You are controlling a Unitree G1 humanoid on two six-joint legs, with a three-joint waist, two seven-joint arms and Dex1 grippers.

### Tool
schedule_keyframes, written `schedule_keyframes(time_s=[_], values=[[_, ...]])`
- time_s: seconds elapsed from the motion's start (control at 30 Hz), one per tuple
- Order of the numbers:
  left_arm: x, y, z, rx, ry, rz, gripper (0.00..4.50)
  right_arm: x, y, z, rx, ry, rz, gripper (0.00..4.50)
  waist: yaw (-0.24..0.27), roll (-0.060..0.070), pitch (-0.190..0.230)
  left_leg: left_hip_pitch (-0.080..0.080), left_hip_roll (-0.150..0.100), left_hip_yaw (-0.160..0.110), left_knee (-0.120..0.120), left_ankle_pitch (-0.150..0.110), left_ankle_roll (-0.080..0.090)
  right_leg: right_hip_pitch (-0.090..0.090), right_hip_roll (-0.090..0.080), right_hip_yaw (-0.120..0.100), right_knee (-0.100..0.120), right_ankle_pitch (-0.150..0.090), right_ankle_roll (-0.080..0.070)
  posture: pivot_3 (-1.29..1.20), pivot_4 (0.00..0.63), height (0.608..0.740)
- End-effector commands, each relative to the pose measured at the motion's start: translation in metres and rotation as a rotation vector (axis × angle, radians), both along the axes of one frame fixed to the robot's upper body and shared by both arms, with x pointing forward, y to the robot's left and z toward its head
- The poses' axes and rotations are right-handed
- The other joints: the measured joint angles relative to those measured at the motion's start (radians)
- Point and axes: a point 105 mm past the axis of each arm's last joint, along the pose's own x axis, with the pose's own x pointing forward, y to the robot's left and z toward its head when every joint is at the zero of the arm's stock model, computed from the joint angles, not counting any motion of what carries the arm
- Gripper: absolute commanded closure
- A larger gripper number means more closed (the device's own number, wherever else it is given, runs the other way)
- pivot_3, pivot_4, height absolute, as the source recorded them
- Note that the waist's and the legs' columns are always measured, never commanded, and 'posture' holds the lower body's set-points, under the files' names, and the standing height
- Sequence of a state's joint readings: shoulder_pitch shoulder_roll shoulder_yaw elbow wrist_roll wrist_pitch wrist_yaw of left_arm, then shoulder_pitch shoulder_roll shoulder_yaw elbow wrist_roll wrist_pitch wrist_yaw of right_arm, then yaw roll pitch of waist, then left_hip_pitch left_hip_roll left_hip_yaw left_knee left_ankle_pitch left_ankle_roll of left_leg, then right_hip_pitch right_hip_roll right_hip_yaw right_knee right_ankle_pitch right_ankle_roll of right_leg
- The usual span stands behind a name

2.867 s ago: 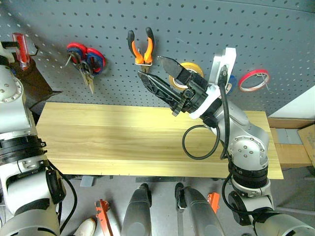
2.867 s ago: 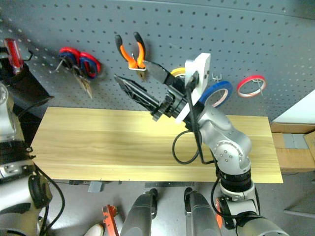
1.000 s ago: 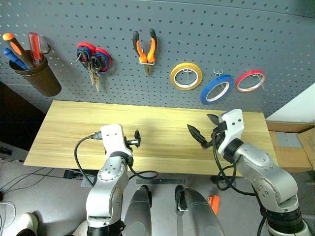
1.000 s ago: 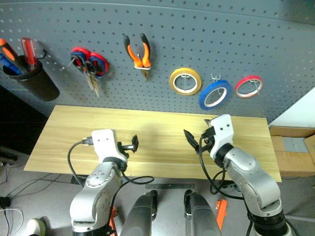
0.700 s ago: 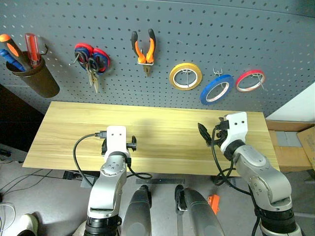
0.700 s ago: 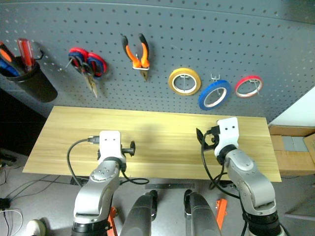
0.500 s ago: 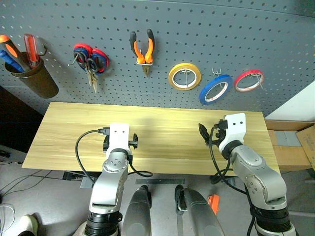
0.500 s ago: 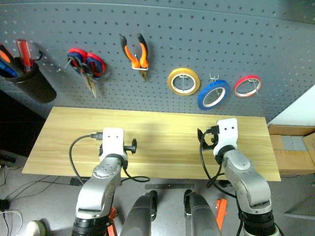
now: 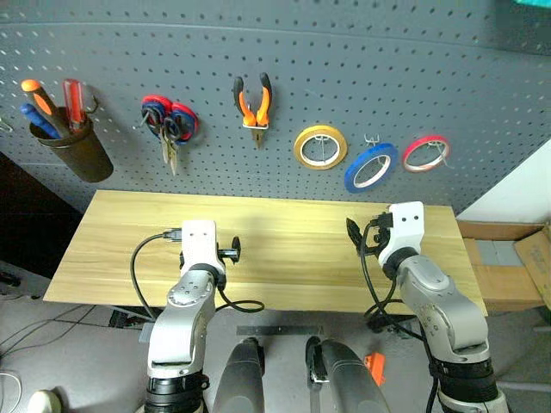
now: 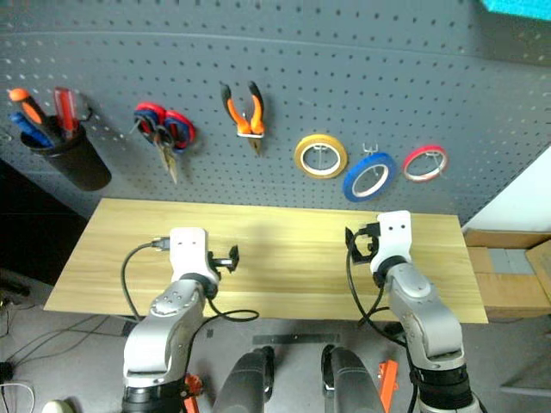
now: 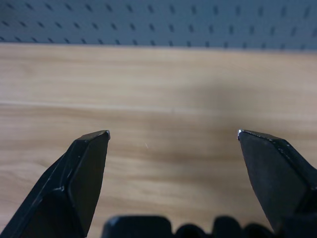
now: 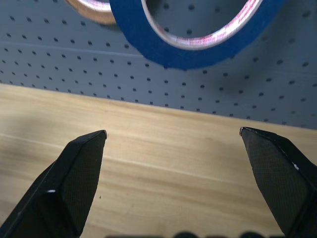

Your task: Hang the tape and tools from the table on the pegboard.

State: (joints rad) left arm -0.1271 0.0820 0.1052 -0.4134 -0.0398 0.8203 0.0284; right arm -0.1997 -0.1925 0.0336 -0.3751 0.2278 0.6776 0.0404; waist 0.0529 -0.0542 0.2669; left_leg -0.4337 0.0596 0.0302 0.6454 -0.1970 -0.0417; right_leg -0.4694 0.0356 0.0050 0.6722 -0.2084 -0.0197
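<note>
The pegboard (image 9: 284, 77) carried all items, listed here from the robot's left. A dark cup (image 9: 79, 153) hung at the far left and held an orange-and-black-handled screwdriver (image 9: 39, 96), a red-handled screwdriver (image 9: 75, 99) and a blue-handled tool (image 9: 36, 120). Next hung the red-and-blue-handled scissors (image 9: 170, 116); a darker pair appeared to hang with them on the same hook, but this could not be confirmed. The orange-and-black pliers (image 9: 253, 101) hung nose down beside them. Further right came the yellow tape roll (image 9: 320, 147), the blue tape (image 9: 371, 167) on its hook, and the red tape roll (image 9: 426, 153).

The table (image 9: 284, 219) stood below the pegboard, and its wooden top carried no tools.

The left gripper (image 11: 171, 136) hovered over the left half of the table. Its black fingers (image 11: 81, 173) were spread fully apart, held nothing and touched nothing; bare wood showed between them.

The right gripper (image 12: 173, 133) hovered over the right half of the table, facing the pegboard just below the blue tape. Its jaws were likewise spread to full width and held nothing. The blue tape hung well apart from both fingertips (image 12: 81, 163).
</note>
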Motion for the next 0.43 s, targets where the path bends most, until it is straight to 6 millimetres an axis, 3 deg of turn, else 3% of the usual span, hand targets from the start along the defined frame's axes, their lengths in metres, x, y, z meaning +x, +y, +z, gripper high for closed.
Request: schedule_keyframes(time_s=[0.03,0.17,0.43], values=[[0.000,0.005,0.001,-0.022,-0.024,0.018,0.05,0.005,0.002,0.005,-0.002,-0.049,0.000,0.00,0.000,0.000,-0.018,0.002,0.000,0.000,0.000,0.000,0.000,0.002,0.000,-0.001,-0.001,0.000,0.000,0.22,0.120,0.740],[0.001,0.009,-0.002,-0.030,-0.027,0.035,0.05,0.009,0.005,-0.006,-0.014,-0.027,0.012,0.00,0.001,0.003,-0.067,0.004,0.001,-0.004,-0.001,0.000,0.000,0.013,0.003,-0.008,-0.014,0.004,-0.004,0.23,0.082,0.740],[0.008,0.002,-0.004,-0.083,-0.030,0.014,0.05,0.015,0.004,-0.021,-0.027,-0.004,-0.014,0.00,0.005,0.004,-0.130,0.009,0.000,-0.005,-0.001,0.000,0.000,0.020,0.002,-0.014,-0.015,0.004,-0.005,0.23,0.029,0.740]])
